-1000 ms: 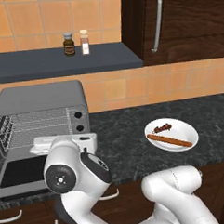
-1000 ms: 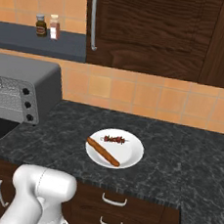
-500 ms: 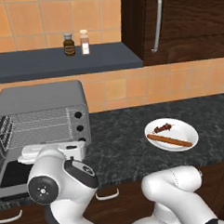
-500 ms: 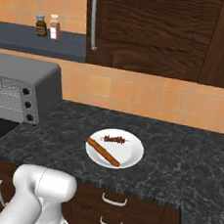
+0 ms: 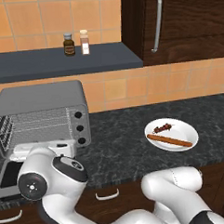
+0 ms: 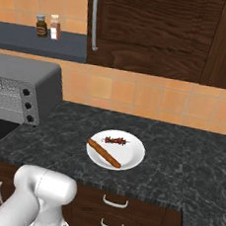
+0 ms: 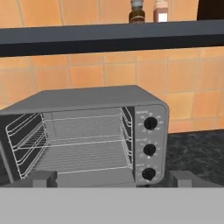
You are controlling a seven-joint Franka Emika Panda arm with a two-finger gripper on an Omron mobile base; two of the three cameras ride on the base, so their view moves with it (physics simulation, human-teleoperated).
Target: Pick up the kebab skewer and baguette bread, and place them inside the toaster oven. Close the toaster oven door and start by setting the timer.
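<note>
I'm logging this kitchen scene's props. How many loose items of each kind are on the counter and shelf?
Grey metal toaster oven: 1
Round white plate: 1
Dark meat kebab skewer: 1
Long orange-brown baguette bread: 1
Small shelf bottles, one dark, one pale: 2
Total: 6

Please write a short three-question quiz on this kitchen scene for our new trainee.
1. True or false: the toaster oven door is shut.
2. What shares the white plate with the baguette bread? A) a cup B) the kebab skewer C) a spoon
3. Fill in: the toaster oven has ___ black knobs.

Key: 1 false, it hangs open and the wire rack is bare; 2 B; 3 three.
</note>
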